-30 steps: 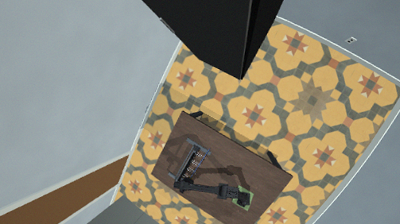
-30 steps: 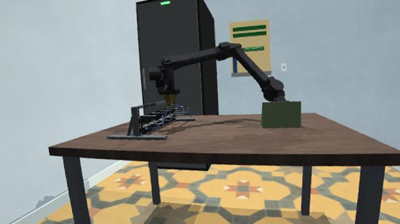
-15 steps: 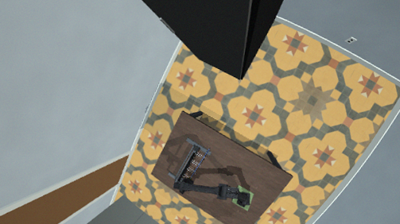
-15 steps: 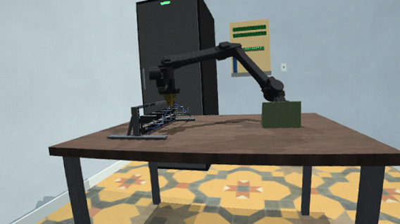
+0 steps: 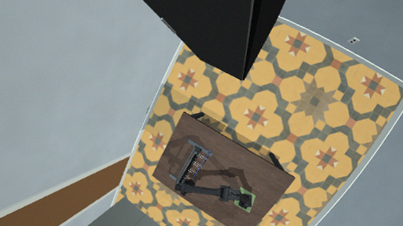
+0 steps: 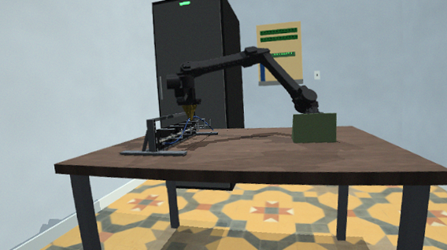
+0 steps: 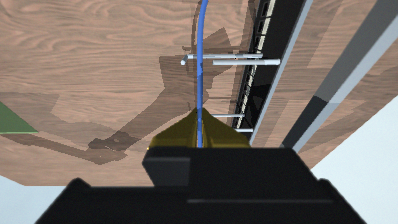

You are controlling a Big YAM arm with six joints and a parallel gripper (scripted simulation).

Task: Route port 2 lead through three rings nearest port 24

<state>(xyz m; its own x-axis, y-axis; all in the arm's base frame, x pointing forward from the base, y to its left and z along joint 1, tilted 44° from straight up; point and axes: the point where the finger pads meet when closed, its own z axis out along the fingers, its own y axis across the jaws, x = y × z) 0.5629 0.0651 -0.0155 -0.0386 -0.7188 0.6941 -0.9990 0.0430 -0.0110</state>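
Note:
My gripper (image 7: 199,112) has yellow fingers and is shut on the blue lead (image 7: 200,65). It holds the lead above the table, beside the rack's front. In the wrist view the lead runs straight up the frame, past a grey ring (image 7: 225,59) of the cable manager. Two shorter ring rods (image 7: 232,123) show next to the fingertips. The dark patch panel (image 7: 260,65) runs alongside on the right. In the side view the gripper (image 6: 191,112) hangs over the far end of the rack (image 6: 169,137), and the lead (image 6: 201,123) droops from it on both sides.
The arm's green base block (image 6: 314,127) stands on the right of the wooden table. A tall black cabinet (image 6: 197,60) stands behind the table. The rack sits near the table's left edge (image 5: 168,152).

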